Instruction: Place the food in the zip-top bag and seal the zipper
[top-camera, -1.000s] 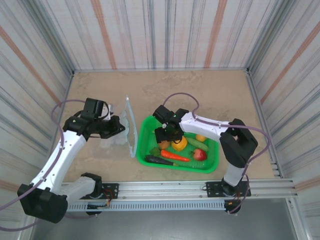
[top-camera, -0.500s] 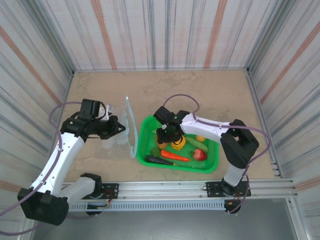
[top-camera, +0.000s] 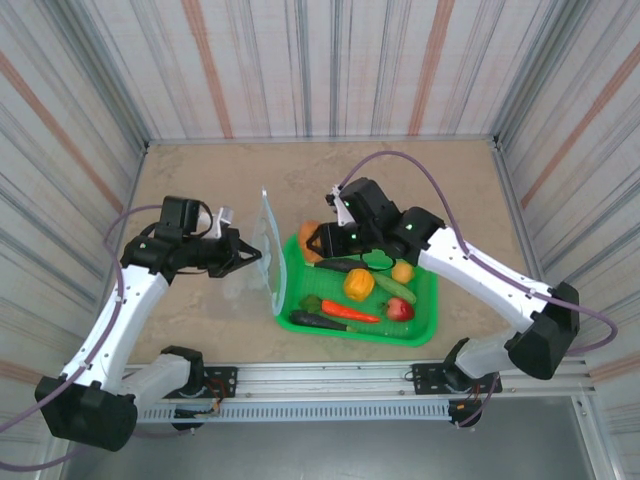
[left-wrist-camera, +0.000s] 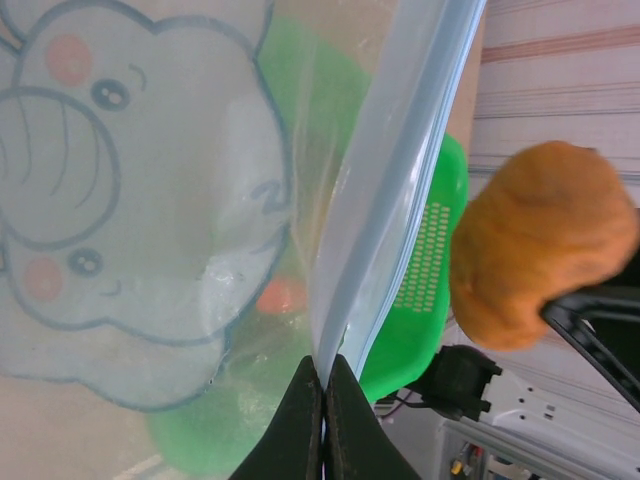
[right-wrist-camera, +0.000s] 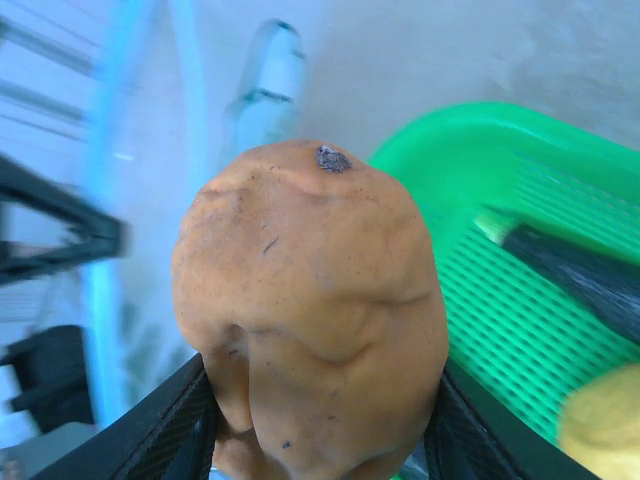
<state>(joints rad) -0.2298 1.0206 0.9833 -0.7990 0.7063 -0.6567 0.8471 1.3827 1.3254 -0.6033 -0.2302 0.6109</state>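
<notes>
The beige, marbled counter (top-camera: 300, 170) is boxed in by corrugated walls (top-camera: 320, 60) striped grey and rust, with an aluminium rail (top-camera: 400, 375) along its near edge. The left hand (left-wrist-camera: 322, 395) is pinched together on the zip-top bag (top-camera: 268, 250), holding it upright just left of the green mesh basket (top-camera: 425, 325). The right hand (top-camera: 318, 245) is clamped on the brown potato (right-wrist-camera: 310, 310), aloft beside the bag's pale blue zipper (left-wrist-camera: 400, 170). A carrot (top-camera: 348, 310) and an apple (top-camera: 399, 308) lie in the basket.

Bright even light, faint shadows; sharp potato (right-wrist-camera: 310, 310) against blurred background, soft glare on bag (left-wrist-camera: 230, 270)
</notes>
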